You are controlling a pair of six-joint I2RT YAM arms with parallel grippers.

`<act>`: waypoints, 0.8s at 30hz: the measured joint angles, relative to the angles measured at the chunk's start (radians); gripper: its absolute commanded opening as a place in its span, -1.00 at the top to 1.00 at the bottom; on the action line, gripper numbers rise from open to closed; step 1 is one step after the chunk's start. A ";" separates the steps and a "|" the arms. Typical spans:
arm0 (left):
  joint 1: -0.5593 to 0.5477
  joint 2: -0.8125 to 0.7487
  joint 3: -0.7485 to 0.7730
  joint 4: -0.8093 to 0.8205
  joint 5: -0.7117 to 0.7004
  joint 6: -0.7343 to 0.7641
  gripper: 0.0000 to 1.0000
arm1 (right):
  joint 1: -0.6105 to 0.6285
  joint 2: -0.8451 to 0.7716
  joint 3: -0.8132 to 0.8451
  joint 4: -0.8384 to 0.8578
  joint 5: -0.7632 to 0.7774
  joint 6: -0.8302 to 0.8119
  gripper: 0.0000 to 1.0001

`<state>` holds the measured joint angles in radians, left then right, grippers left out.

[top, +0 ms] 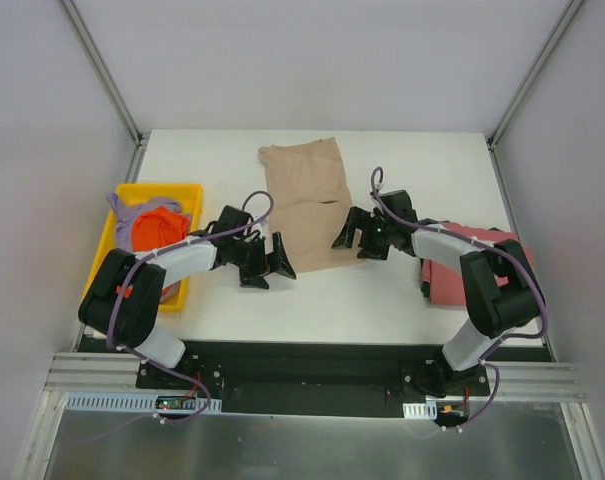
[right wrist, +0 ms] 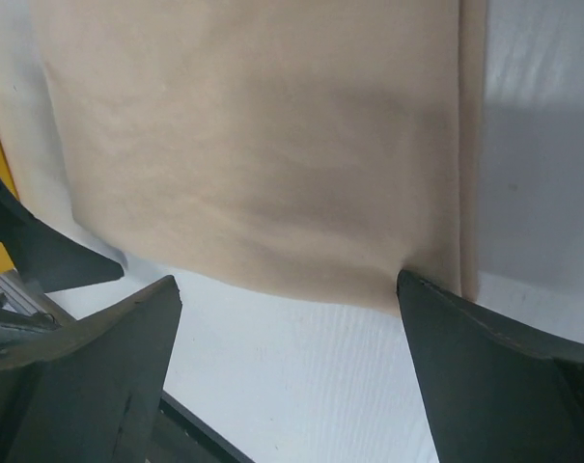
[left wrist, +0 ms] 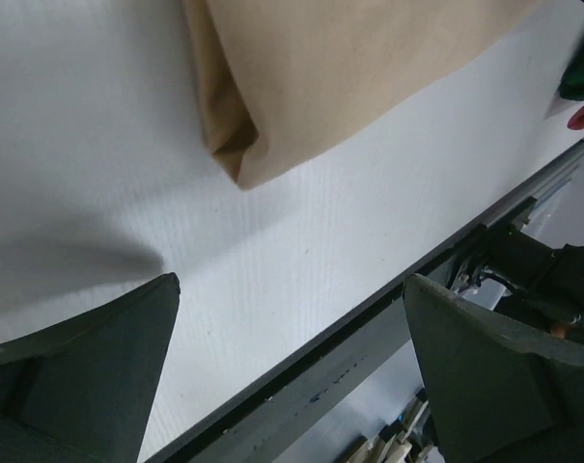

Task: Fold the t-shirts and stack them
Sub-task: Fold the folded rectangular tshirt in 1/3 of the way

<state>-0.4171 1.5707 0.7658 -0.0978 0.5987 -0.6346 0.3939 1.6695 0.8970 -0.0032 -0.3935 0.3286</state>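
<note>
The tan t-shirt (top: 307,203) lies on the white table as a long folded strip running from the far middle toward the near middle. My left gripper (top: 272,262) is open and empty beside the shirt's near left corner (left wrist: 238,164). My right gripper (top: 354,236) is open at the shirt's near right corner; one finger (right wrist: 485,376) touches the near hem of the tan cloth (right wrist: 263,145). The dusty red shirt (top: 472,265) lies folded at the right edge under the right arm. The orange shirt (top: 154,226) and the lavender shirt (top: 132,207) sit bunched in the yellow bin.
The yellow bin (top: 187,195) stands at the table's left edge behind the left arm. The table's near edge and the black base rail (left wrist: 369,338) run just in front of both grippers. White walls close the back and sides.
</note>
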 measured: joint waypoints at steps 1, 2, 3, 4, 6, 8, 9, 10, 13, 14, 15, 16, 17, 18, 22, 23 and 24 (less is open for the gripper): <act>0.000 -0.033 -0.018 -0.016 -0.018 -0.003 -0.98 | 0.000 -0.015 -0.005 -0.014 0.000 -0.007 -0.92; 0.000 -0.073 -0.033 -0.033 -0.040 -0.006 -0.98 | 0.000 -0.035 -0.009 -0.028 0.001 -0.016 -0.92; 0.000 -0.113 -0.043 -0.049 -0.065 -0.006 -0.98 | 0.000 -0.063 -0.013 -0.047 0.001 -0.025 -0.91; 0.000 -0.152 -0.047 -0.066 -0.094 -0.008 -0.98 | 0.000 -0.085 -0.014 -0.054 0.003 -0.029 -0.92; 0.000 -0.203 -0.047 -0.075 -0.139 -0.010 -0.88 | 0.000 -0.144 -0.019 -0.061 0.011 -0.038 -0.92; 0.000 -0.220 -0.040 -0.076 -0.169 -0.016 -0.75 | 0.000 -0.214 -0.029 -0.061 0.025 -0.046 -0.92; 0.000 -0.210 -0.034 -0.077 -0.183 -0.021 -0.65 | 0.000 -0.237 -0.033 -0.061 0.031 -0.049 -0.92; 0.000 -0.193 -0.026 -0.079 -0.195 -0.027 -0.52 | 0.000 -0.259 -0.038 -0.059 0.042 -0.050 -0.92; 0.000 -0.102 0.013 -0.085 -0.222 -0.046 -0.37 | -0.005 -0.292 -0.069 -0.054 0.071 -0.049 -0.93; 0.000 -0.071 0.026 -0.085 -0.231 -0.051 -0.33 | -0.006 -0.292 -0.079 -0.054 0.077 -0.048 -0.93; 0.000 -0.039 0.039 -0.084 -0.238 -0.057 -0.28 | -0.009 -0.288 -0.096 -0.055 0.087 -0.047 -0.95; -0.001 -0.008 0.051 -0.084 -0.243 -0.062 -0.21 | -0.010 -0.282 -0.109 -0.060 0.095 -0.045 -0.95; -0.001 0.019 0.062 -0.083 -0.246 -0.068 -0.13 | -0.012 -0.273 -0.119 -0.065 0.101 -0.042 -0.96; -0.001 0.041 0.073 -0.084 -0.245 -0.079 -0.05 | -0.013 -0.262 -0.126 -0.067 0.107 -0.041 -0.97; -0.014 0.087 0.109 -0.072 -0.267 -0.104 0.25 | -0.013 -0.219 -0.135 -0.070 0.129 -0.035 -0.98; -0.016 0.095 0.112 -0.068 -0.271 -0.111 0.28 | -0.013 -0.212 -0.138 -0.069 0.135 -0.033 -0.98; -0.018 0.102 0.112 -0.063 -0.272 -0.117 0.31 | -0.013 -0.208 -0.140 -0.069 0.142 -0.031 -0.98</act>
<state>-0.4347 1.6730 0.8780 -0.1612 0.3271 -0.7517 0.3809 1.4620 0.7567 -0.0727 -0.2520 0.2981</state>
